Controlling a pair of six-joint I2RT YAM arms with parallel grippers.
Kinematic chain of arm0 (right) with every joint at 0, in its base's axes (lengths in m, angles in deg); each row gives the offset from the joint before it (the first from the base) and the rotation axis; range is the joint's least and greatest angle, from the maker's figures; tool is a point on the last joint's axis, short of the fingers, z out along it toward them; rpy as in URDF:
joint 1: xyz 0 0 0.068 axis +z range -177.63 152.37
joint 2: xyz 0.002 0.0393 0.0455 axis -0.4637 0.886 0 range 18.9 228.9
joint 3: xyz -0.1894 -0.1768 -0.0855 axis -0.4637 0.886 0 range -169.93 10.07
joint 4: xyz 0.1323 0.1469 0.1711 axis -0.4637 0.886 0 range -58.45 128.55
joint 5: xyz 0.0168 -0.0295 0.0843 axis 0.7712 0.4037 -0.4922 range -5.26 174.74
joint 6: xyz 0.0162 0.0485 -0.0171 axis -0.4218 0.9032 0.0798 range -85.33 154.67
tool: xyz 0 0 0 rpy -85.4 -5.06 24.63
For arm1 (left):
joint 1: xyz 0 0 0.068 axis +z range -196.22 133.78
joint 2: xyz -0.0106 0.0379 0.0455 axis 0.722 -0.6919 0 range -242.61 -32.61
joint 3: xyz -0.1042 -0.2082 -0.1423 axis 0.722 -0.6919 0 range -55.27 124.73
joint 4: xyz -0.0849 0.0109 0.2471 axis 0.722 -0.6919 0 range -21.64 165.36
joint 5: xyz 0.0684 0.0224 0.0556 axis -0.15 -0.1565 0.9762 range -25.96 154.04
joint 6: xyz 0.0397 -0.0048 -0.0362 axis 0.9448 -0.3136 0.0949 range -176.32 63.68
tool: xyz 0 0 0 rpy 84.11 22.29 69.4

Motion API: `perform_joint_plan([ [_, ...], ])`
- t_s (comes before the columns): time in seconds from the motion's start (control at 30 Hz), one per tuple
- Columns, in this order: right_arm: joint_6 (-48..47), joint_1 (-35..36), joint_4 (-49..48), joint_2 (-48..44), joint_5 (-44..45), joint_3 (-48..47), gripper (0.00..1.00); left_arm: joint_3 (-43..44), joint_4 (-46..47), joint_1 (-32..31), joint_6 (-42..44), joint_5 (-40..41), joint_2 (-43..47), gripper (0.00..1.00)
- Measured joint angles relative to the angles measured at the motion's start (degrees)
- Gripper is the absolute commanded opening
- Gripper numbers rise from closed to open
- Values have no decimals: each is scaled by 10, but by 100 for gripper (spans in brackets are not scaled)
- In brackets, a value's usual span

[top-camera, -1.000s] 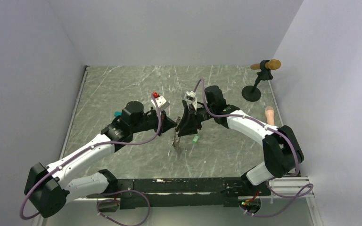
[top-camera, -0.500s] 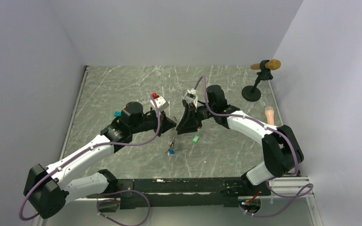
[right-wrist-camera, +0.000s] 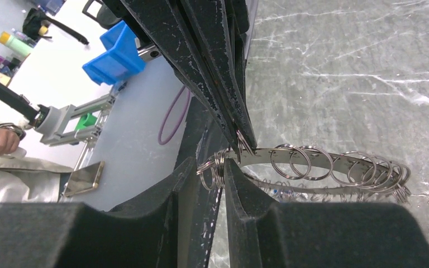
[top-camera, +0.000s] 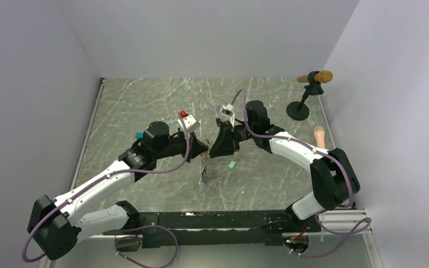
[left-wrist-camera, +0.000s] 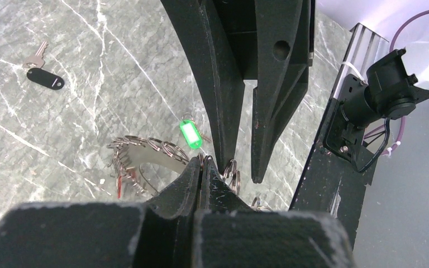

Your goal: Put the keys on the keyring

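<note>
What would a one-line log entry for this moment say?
left pincer: shut on keyring | right pincer: jaws apart, straddling keyring's edge | green key: lying on table, not on keyring

Top camera looks down; both wrist cameras closely share the keyring.

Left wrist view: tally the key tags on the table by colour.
Green tag: 1
Black tag: 1
Total: 2
</note>
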Motion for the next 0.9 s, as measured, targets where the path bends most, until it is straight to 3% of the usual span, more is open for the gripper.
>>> perform_joint_plan([
  [0.2, 6, -1, -7, 0, 0, 0, 17, 0, 0, 0, 0, 0, 0, 0],
  [0.33, 6, -1, -7, 0, 0, 0, 0, 0, -1, 0, 0, 0, 0, 0],
  [0.47, -2, -1, -5, 0, 1, 0, 0, 0, -2, 0, 0, 0, 0, 0],
  [0.53, -13, -2, 3, 0, 1, 0, 0, 0, -3, 0, 0, 0, 0, 12],
  [0.57, -22, -2, 13, 0, 1, -1, 0, 0, -4, 0, 0, 0, 0, 24],
  [0.6, -35, -2, 27, 0, 1, -4, 0, 0, -7, 0, -1, 0, 0, 43],
  [0.63, -52, -2, 45, 0, 1, -8, 0, 0, -9, 0, 0, 1, 0, 82],
  [0.67, -68, -2, 63, 0, 3, -13, 0, 0, -9, 0, -4, 5, 3, 97],
  [0.9, -300, 18, 319, 0, 56, -116, 0, -24, -7, 0, -16, 38, 76, 99],
])
